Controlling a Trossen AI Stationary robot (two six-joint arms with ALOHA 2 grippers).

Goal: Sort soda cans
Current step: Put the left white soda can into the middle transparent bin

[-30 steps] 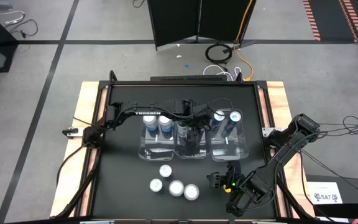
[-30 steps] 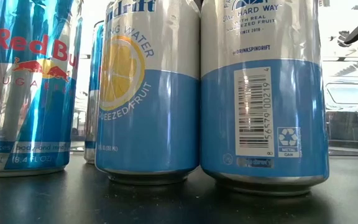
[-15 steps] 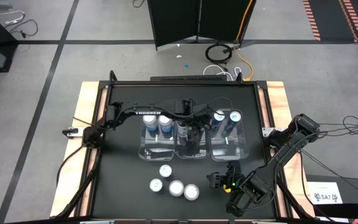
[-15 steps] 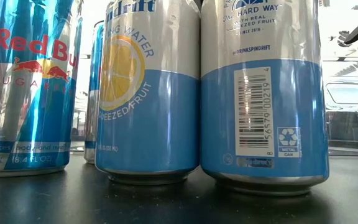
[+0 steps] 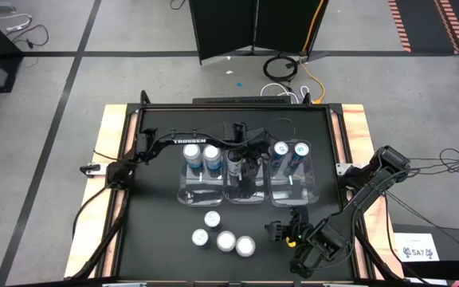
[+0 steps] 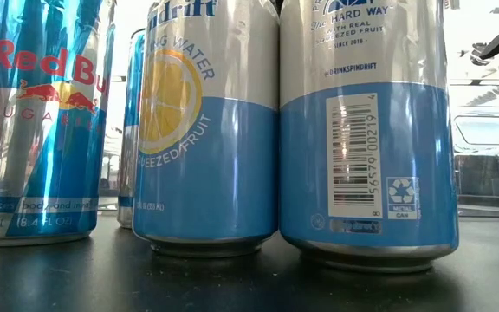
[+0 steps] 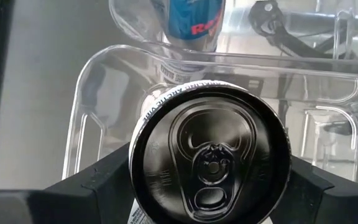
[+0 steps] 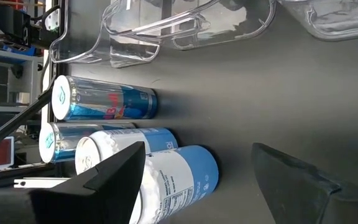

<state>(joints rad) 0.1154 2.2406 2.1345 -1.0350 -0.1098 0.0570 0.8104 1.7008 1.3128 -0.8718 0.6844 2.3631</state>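
Observation:
Three clear bins [image 5: 248,197] stand side by side mid-table. The left bin holds two soda cans [image 5: 200,153], and the right bin holds two more [image 5: 291,149]. My left gripper [image 5: 245,166] reaches down over the middle bin, shut on a white can with a dark-looking top [image 7: 210,155]. Several loose cans [image 5: 225,236] stand upright on the table near the front edge; the low view shows a Red Bull can [image 6: 42,121] and light blue Spindrift cans [image 6: 206,130] up close. My right gripper [image 5: 281,231] hovers open just right of that group, with nothing between its fingers [image 8: 104,180]. My left gripper pinches the can's side wall just below the top rim [image 7: 143,186], one finger [image 7: 98,183] on each side. The fingers come steeply from above, slanting from the table's left. The can stays upright within the middle bin's outline; whether its base rests on the bin floor does not show.
The bins' clear walls [image 7: 92,74] rise around the held can. The right arm's elbow [image 5: 389,163] stands over the table's right edge. Bare black tabletop [image 5: 154,223] lies left of the loose cans.
My left wrist has rolled a little about its own line while staying shut on the can. The can has stayed upright over the middle bin. The loose cans have not moved.

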